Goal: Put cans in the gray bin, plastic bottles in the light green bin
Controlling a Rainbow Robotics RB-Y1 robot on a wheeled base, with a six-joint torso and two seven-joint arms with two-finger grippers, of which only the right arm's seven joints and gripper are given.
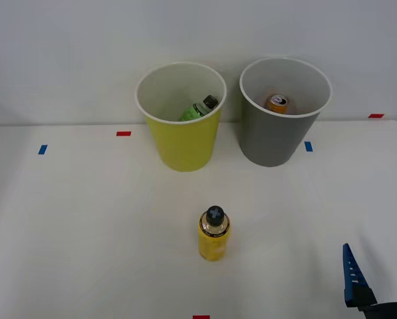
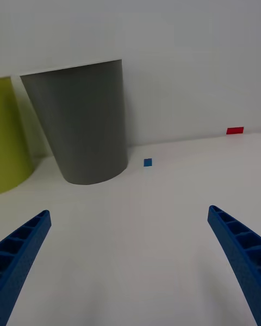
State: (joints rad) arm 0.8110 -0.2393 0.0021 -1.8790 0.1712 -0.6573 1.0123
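Note:
An orange can [image 1: 277,102] lies inside the gray bin [image 1: 271,136] at the back right. To its left, the light green bin [image 1: 183,143] holds a green-labelled plastic bottle [image 1: 198,109] with a black cap. A yellow-labelled plastic bottle [image 1: 213,234] with a black cap stands upright in the middle of the table, in front of the bins. My right gripper [image 1: 378,262] is open and holds nothing, low at the front right, well to the right of the yellow bottle. In the right wrist view the gray bin [image 2: 84,127] and part of the light green bin [image 2: 11,141] stand ahead of the open gripper [image 2: 130,266].
Small red tape marks [image 1: 123,133] and blue tape marks [image 1: 308,146] are stuck to the white table. A white wall rises right behind the bins. Another red mark [image 1: 201,317] sits at the table's front edge.

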